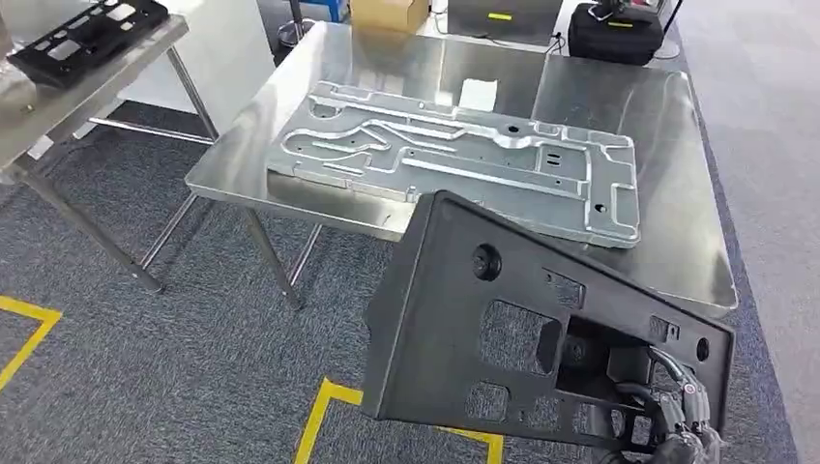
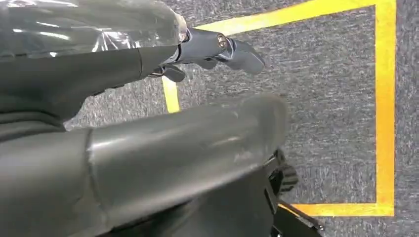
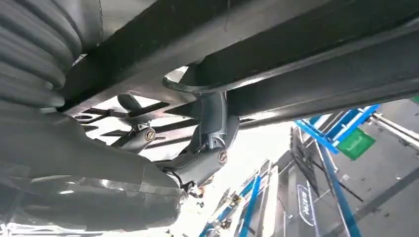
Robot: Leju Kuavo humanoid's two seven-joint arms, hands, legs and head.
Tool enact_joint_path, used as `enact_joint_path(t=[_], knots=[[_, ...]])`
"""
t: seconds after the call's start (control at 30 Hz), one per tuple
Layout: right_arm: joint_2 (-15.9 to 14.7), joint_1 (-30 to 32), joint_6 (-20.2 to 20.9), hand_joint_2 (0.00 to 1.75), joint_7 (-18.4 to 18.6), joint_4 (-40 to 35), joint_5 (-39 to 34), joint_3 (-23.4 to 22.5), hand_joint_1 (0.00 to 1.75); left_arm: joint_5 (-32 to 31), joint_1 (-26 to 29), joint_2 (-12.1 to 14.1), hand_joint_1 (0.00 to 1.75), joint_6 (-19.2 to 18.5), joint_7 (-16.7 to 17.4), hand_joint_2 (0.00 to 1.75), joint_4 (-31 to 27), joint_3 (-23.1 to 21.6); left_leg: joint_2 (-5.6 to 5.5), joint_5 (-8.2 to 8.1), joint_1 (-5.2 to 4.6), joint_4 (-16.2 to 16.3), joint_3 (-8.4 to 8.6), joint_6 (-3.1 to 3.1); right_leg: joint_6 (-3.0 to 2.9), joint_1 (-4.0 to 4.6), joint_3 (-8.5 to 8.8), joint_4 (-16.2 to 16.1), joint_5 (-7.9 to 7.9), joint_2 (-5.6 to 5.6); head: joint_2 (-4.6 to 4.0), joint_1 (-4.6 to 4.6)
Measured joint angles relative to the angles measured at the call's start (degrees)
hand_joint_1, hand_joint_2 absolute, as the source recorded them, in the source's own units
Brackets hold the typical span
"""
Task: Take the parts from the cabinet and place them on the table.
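A black plastic panel (image 1: 503, 319) with cut-outs is held up, tilted, in front of the near edge of the steel table (image 1: 677, 145), low on the right. The right hand (image 1: 677, 425) grips it at its lower right corner, fingers (image 3: 212, 123) hooked through an opening. On the table lies a large flat metal plate (image 1: 454, 159). The left hand (image 2: 212, 49) hangs over grey carpet (image 2: 321, 98) with yellow tape (image 2: 385, 98); its fingers seem loosely apart, holding nothing. Far left, another black panel (image 1: 87, 29) rests on a second table (image 1: 58, 106).

Black perforated panel (image 1: 503, 319) tilted above the steel table's (image 1: 677, 145) near edge.
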Motion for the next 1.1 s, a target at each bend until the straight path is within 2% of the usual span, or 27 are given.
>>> enact_joint_path(t=[0.03,0.07,0.1,0.13,0.17,0.2,0.23,0.27,0.3,0.33,0.37,0.4,0.43,0.47,0.5,0.53,0.57,0.6,0.63,0.67,0.73,0.8,0.93,1.1], knots=[[0.0,0.0,0.0,1.75,0.0,0.0,0.0,0.0,1.75,0.0,0.0,0.0,0.00,0.0,0.0,0.00,0.0,0.0,0.02,-0.85,0.39,0.1,0.98,-0.77,0.75,-0.57,2.26,-5.0,2.65,-0.60,0.00,0.02],[0.0,-0.2,0.0,1.75,0.0,0.2,0.0,0.0,1.75,0.0,0.0,0.3,0.00,0.0,0.0,0.00,0.1,0.0,0.16,-1.42,0.37,0.1,1.68,-1.49,0.85,-0.34,2.25,-5.9,3.41,-1.43,0.00,0.71],[0.0,-0.2,0.0,1.75,0.0,0.4,0.1,0.0,1.75,0.0,-0.1,0.2,0.00,0.0,0.0,0.00,0.1,0.0,0.19,-1.75,0.10,0.2,1.86,-2.23,-1.00,0.41,1.86,-6.5,2.06,-1.56,0.00,1.31],[-0.1,-0.1,0.0,1.75,0.1,0.4,0.2,0.0,1.75,0.0,-0.3,0.2,0.00,0.0,0.0,0.00,0.1,0.0,0.29,-2.01,-0.07,-0.3,1.92,-2.63,-2.30,0.35,1.77,-5.7,2.37,-1.39,0.00,0.89],[0.0,0.1,0.0,1.75,0.2,0.4,0.2,0.1,1.75,0.0,-0.2,0.2,0.00,0.0,0.0,0.00,0.1,0.0,0.40,-1.94,0.07,-0.4,2.71,-3.02,-2.97,0.26,1.80,-5.5,1.81,-1.09,0.00,0.87],[0.0,0.1,0.0,1.75,0.3,0.4,0.2,0.0,1.75,0.0,-0.4,0.2,0.00,0.1,0.1,0.00,0.1,0.0,0.36,-0.99,0.21,0.6,2.35,-3.57,-3.54,0.35,1.93,-5.3,1.41,-0.83,-0.02,0.83],[0.0,0.0,0.0,1.75,0.3,0.3,0.2,0.1,1.75,0.0,-0.6,0.0,0.00,0.1,0.2,0.00,0.0,-0.1,0.16,0.49,0.52,4.0,0.49,-3.99,-4.03,0.43,2.64,-5.6,1.09,-0.44,0.00,0.50],[0.1,0.0,0.0,1.75,0.4,0.3,0.4,0.1,1.75,0.0,-0.7,0.0,0.00,0.1,0.2,0.00,0.0,-0.1,-0.56,1.78,0.58,8.9,-2.15,-3.53,-4.54,0.57,3.35,-5.8,0.69,-0.47,0.00,0.17],[0.1,0.0,0.0,1.75,0.5,0.3,0.8,0.1,1.75,0.0,-0.6,0.0,0.00,0.2,0.2,0.00,0.0,-0.1,-0.98,1.27,0.29,13.5,-5.14,-3.08,-4.96,0.81,3.98,-6.1,0.25,-0.34,0.00,0.02],[0.1,-0.1,0.0,1.75,0.6,0.3,1.1,0.1,1.75,0.0,-0.6,0.0,0.00,0.2,0.3,0.00,0.0,-0.1,-1.26,-1.20,-0.08,17.2,-8.00,-2.69,-5.33,1.11,4.68,-6.2,-0.21,-0.18,0.00,-0.21],[0.1,-0.1,0.0,1.75,0.8,0.3,1.4,0.1,1.75,0.0,-0.6,0.0,0.00,0.2,0.3,0.00,0.0,-0.1,-1.48,-4.86,-0.61,19.6,-10.45,-2.21,-5.66,1.44,5.43,-6.3,-0.78,0.18,0.00,-0.37],[0.1,-0.1,0.0,1.75,1.1,0.4,2.1,0.1,1.75,0.1,-0.4,0.0,0.00,0.3,0.3,0.00,0.0,-0.1,-1.62,-7.75,-1.03,20.4,-12.08,-1.75,-5.96,1.87,6.16,-6.3,-1.33,0.59,0.00,-0.53],[0.1,-0.1,0.0,1.75,1.8,0.5,3.2,0.1,1.75,0.1,-0.3,0.0,0.00,0.3,0.2,0.00,0.0,-0.1,-1.66,-8.82,-1.38,19.8,-12.93,-1.24,-6.14,2.29,6.90,-6.3,-1.87,1.00,0.00,-0.57],[0.1,0.0,0.0,1.75,3.0,0.7,5.1,0.0,1.75,0.1,-0.2,0.0,0.00,0.3,0.0,0.00,0.0,-0.1,-1.70,-7.92,-1.83,17.9,-13.13,-0.60,-6.31,2.70,7.70,-6.3,-2.38,1.34,0.00,-0.59],[0.1,0.0,0.0,1.75,4.5,0.9,7.6,-0.1,1.75,0.3,-0.2,0.0,0.00,0.3,-0.2,0.00,0.0,-0.1,-1.73,-5.10,-2.34,14.7,-12.77,0.23,-6.43,3.11,8.48,-6.3,-2.89,1.57,0.00,-0.68],[0.0,0.0,0.0,1.75,6.2,1.3,9.8,-0.2,1.75,0.4,-0.2,0.0,0.00,0.3,-0.2,0.00,0.0,-0.2,-1.82,-0.35,-3.03,10.1,-11.97,1.40,-6.51,3.53,9.30,-6.3,-3.42,1.68,0.00,-0.83],[0.0,0.0,0.0,1.75,7.2,1.8,11.0,-0.2,1.75,0.6,-0.1,0.3,0.00,0.4,-0.3,0.00,0.1,-0.2,-2.14,4.86,-3.84,6.3,-11.66,2.81,-6.58,3.49,9.37,-6.4,-3.84,1.73,-0.02,-0.72],[-0.3,-0.2,0.0,1.75,7.7,2.4,11.4,-0.4,1.75,0.7,-0.1,0.6,0.00,0.3,-0.3,0.00,0.1,-0.2,-2.80,4.62,-4.24,6.4,-12.09,3.35,-6.23,3.86,9.75,-6.1,-4.13,2.08,0.00,-0.21],[-0.3,0.0,0.0,1.75,8.0,2.6,11.5,-0.4,1.75,0.8,-0.2,0.5,0.00,0.3,-0.3,0.00,0.1,-0.2,-2.92,4.60,-4.28,5.9,-11.76,3.04,-5.87,3.71,9.48,-6.1,-4.45,2.27,0.00,-0.53],[-0.4,0.1,0.0,1.75,8.3,2.8,11.7,-0.4,1.75,0.8,-0.2,0.3,0.00,0.3,-0.3,0.00,0.1,-0.2,-2.81,5.68,-4.29,5.7,-11.57,2.64,-5.71,3.63,9.46,-6.2,-4.62,2.29,0.00,-0.66],[-0.8,0.0,0.0,1.75,9.8,3.1,12.5,-0.5,1.75,1.1,-0.2,0.3,0.00,0.5,-0.5,0.00,0.1,-0.2,-2.96,6.14,-4.03,5.2,-11.38,1.13,-6.41,3.77,9.72,-6.4,-4.59,2.23,0.00,-0.57],[-1.1,0.0,0.0,1.75,11.0,3.5,13.1,-0.5,1.75,1.2,-0.3,0.3,0.00,0.7,-0.7,0.00,0.1,-0.2,-3.01,5.97,-4.23,5.2,-11.40,1.67,-6.18,3.65,9.88,-6.6,-4.74,2.15,0.00,-0.61],[-1.6,0.0,0.0,1.75,12.0,4.3,14.4,-0.5,1.75,1.3,-0.4,0.3,0.00,1.1,-0.9,0.00,0.1,-0.3,-3.02,5.54,-4.23,5.2,-11.16,2.16,-5.88,3.65,10.32,-7.2,-4.93,2.12,0.00,-0.57],[-2.2,0.1,0.0,1.75,13.1,4.9,15.5,-0.9,1.75,1.3,-0.5,0.3,0.00,1.2,-0.9,0.00,0.1,-0.8,-3.02,5.38,-4.26,5.2,-11.06,2.37,-5.79,3.63,10.50,-7.4,-4.97,2.11,0.00,-0.59]])
